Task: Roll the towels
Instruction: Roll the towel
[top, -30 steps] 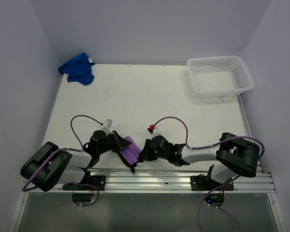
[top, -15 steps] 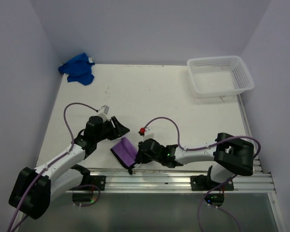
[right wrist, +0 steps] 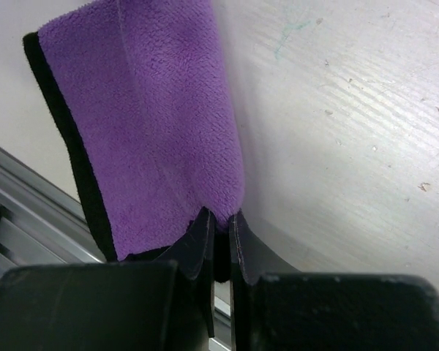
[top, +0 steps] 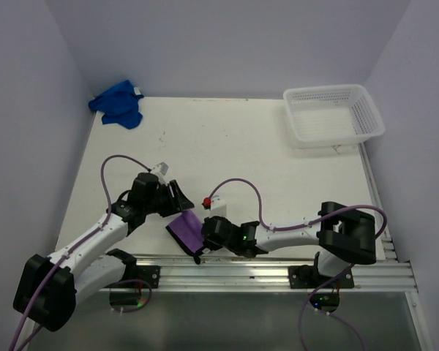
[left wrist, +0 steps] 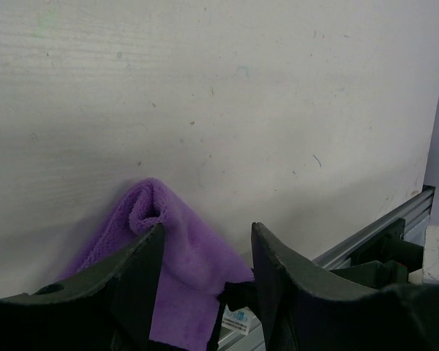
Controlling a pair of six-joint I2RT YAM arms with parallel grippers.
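A purple towel [top: 185,228] with a black edge lies folded near the table's front edge, one end curled over [left wrist: 148,207]. My right gripper [top: 204,235] is shut on the towel's near corner [right wrist: 146,124], and the cloth is pinched between its fingertips [right wrist: 219,219]. My left gripper [top: 177,199] stands open just left of and behind the towel. Its fingers [left wrist: 206,241] straddle the cloth without touching it. A bright blue towel [top: 117,104] lies crumpled at the far left corner of the table.
A white mesh basket [top: 333,113] stands at the far right corner. The aluminium rail [top: 263,270] runs along the near edge right under the purple towel. Walls close in the table on the left, back and right.
My left gripper has opened, let go of the purple towel and drawn back from it. My right gripper has stayed about where it was, still shut on the towel.
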